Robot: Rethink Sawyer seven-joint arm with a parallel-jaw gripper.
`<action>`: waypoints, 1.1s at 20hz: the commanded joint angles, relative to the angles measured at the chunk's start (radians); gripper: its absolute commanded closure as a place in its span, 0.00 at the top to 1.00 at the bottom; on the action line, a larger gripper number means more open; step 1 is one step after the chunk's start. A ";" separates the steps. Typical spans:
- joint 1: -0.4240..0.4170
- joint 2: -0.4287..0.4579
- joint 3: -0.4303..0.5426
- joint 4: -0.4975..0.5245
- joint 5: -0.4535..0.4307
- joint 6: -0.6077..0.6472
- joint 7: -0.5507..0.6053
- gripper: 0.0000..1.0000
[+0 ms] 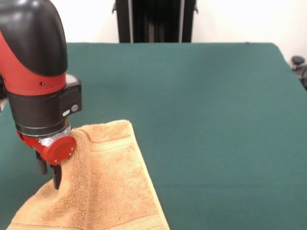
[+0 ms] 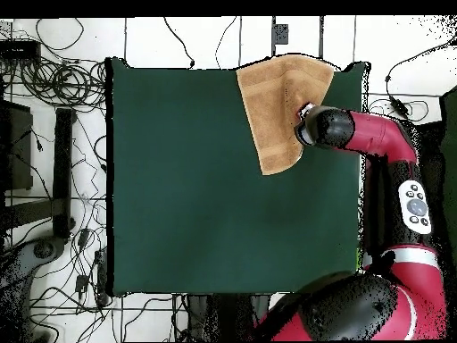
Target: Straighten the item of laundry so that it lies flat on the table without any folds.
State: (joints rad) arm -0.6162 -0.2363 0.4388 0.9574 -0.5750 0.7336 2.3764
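The item of laundry (image 1: pixel 112 189), an orange-tan towel, lies at the near left of the green table (image 1: pixel 206 110) in the front view. Its woven border band runs across the far end. In the overhead view the towel (image 2: pixel 272 107) sits at the table's (image 2: pixel 196 196) top right, reaching the top edge. A raised fold runs down it toward the arm. My gripper (image 1: pixel 50 176) points down at the towel's left edge, and the cloth rises to its dark fingers (image 1: pixel 56 178), which are wide open. From above, the wrist hides the gripper (image 2: pixel 304 120).
The towel's near end runs off the bottom of the front view. A black stand (image 1: pixel 153 21) rises behind the table's far edge. Tangled cables (image 2: pixel 54 80) cover the floor around the table, and a dark knob (image 1: pixel 299 62) shows at the right edge.
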 commanded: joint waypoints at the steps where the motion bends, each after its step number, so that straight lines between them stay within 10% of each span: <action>1: 0.001 0.040 0.069 0.144 0.042 0.169 -0.328 1.00; 22: -0.070 0.065 0.165 0.269 0.250 0.160 -0.226 1.00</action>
State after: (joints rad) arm -0.7083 -0.2315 0.4865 1.0429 -0.3915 0.7569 2.3764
